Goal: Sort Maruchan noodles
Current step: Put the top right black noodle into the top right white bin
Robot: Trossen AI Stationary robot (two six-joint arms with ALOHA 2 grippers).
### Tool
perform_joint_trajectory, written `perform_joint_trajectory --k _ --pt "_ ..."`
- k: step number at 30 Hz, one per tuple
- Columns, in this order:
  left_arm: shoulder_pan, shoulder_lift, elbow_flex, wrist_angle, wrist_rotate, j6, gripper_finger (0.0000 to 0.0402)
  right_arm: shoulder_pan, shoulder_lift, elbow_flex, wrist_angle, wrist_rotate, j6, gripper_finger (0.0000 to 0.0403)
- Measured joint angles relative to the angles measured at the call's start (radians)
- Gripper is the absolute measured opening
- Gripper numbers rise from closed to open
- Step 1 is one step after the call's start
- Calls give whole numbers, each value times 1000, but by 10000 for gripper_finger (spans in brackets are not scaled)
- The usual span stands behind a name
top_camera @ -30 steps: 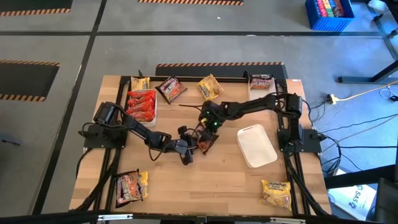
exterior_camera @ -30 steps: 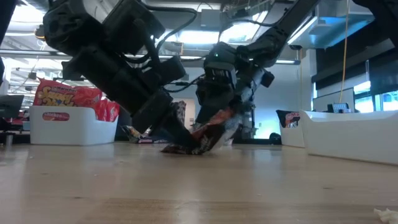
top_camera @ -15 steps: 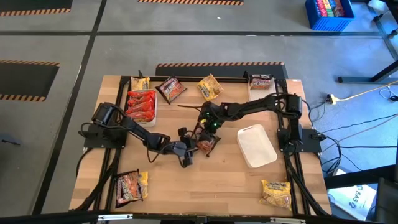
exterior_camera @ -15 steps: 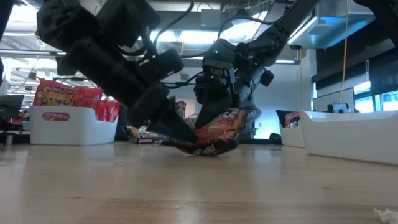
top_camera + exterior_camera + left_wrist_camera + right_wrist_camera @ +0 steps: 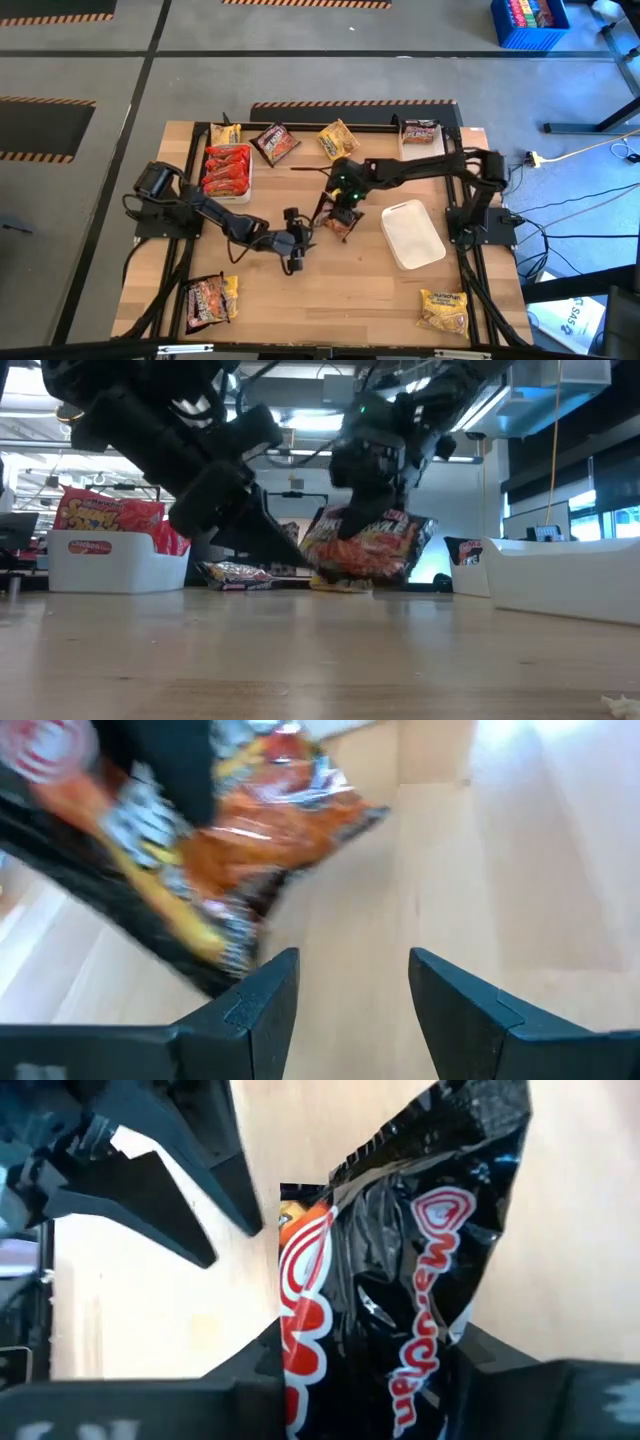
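Right gripper (image 5: 341, 213) jaws clamped on a dark Maruchan packet (image 5: 367, 546), packet lifted clear of the table (image 5: 370, 290), hanging just beside the empty white tray (image 5: 412, 234). Left gripper (image 5: 296, 250) jaws open with a gap, nothing between them, near the same tray on the packet's far side, not touching the packet. Red packets (image 5: 227, 168) sit in a second tray, well apart from the empty white tray.

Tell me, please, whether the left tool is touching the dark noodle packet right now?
Apart. The left wrist view shows the left tool open and empty, with bare table between its fingers and the dark noodle packet beyond.
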Motion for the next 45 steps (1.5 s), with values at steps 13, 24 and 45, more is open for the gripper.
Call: perform_joint_trajectory --k 13,24,45 --pt "0 -4 0 -9 2 0 184 -14 -317 0 -335 296 -200 119" --pt "0 -4 0 -16 10 0 184 -190 -549 0 -684 740 -472 112" --pt "36 -5 0 -3 33 27 184 -628 -391 0 -681 713 -909 110"
